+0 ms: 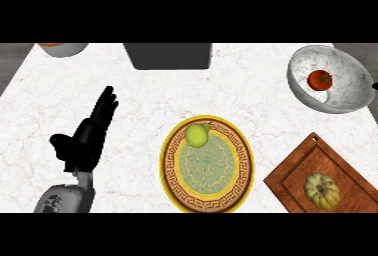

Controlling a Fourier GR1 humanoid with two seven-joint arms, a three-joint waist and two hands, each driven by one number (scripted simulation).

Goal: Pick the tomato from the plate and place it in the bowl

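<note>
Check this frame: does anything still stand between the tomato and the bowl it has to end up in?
Nothing does: the tomato already lies inside the bowl at the counter's far right. The plate holds only a yellow-green fruit. The left hand shows at the left with straight fingers; the right hand is out of view.

The counter is white marble with faint pinkish veins. The plate has a yellow rim, a brown key-pattern band and a pale green ornamented centre, bearing a yellow-green fruit, perhaps a lime. The red tomato sits in a grey-white marbled bowl. A tan squash lies on a reddish-brown wooden board. The left hand is black.
</note>
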